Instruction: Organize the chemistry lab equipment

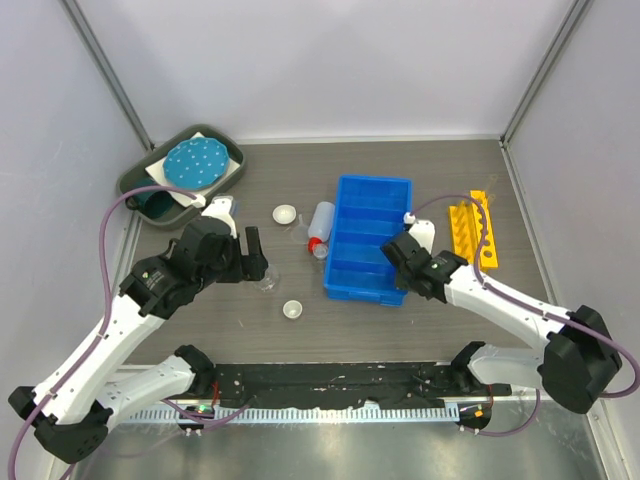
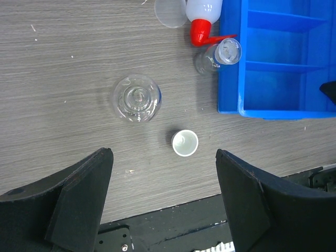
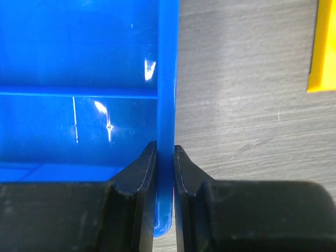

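Hovering above the surface, the left fingers stand wide open, holding nothing; a clear glass flask and a small white dish sit ahead of them. Farther right, the right fingers pinch the right wall of the blue divided bin, with the yellow rack near on its right.
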